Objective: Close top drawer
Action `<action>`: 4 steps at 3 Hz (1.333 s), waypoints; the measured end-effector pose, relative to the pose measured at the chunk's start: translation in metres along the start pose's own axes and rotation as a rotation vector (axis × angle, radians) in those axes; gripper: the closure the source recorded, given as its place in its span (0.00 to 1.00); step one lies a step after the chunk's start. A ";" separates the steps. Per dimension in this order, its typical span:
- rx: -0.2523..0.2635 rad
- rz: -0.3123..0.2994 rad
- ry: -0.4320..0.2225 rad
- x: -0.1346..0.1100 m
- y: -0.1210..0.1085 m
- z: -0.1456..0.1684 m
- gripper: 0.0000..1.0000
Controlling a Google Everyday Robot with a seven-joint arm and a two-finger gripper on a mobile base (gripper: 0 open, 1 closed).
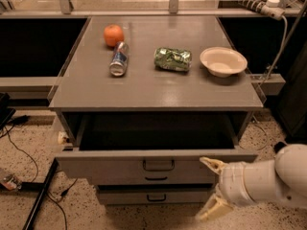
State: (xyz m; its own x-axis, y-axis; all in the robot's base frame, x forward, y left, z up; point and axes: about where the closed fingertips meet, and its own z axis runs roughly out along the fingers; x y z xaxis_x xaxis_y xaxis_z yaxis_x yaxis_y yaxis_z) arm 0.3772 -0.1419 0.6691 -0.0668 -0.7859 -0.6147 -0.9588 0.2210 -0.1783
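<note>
The top drawer [110, 166] is a wide grey drawer pulled partway out of the grey cabinet, its dark interior showing. Its flat front carries a small black loop handle [158, 165] at the centre. My gripper [207, 188] is at the lower right, in front of the right part of the drawer front. Its two cream fingers are spread open, one fingertip [209, 162] at the drawer front and the other lower down. It holds nothing.
On the cabinet top [158, 92] lie an orange [113, 34], a tipped can [119, 59], a green bag [173, 59] and a cream bowl [223, 61]. Two shallower drawers [120, 196] sit below. Cables and a black bar [41, 194] lie on the floor at left.
</note>
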 end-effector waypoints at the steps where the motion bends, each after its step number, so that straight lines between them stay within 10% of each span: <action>1: 0.016 -0.044 -0.016 -0.009 -0.043 0.011 0.41; 2: 0.021 -0.052 -0.021 -0.013 -0.048 0.011 0.44; 4: 0.022 -0.068 -0.022 -0.023 -0.058 0.016 0.00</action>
State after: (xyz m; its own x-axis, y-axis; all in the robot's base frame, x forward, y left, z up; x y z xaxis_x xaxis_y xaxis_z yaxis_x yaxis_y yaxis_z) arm 0.4388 -0.1279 0.6812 0.0043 -0.7867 -0.6174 -0.9545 0.1808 -0.2370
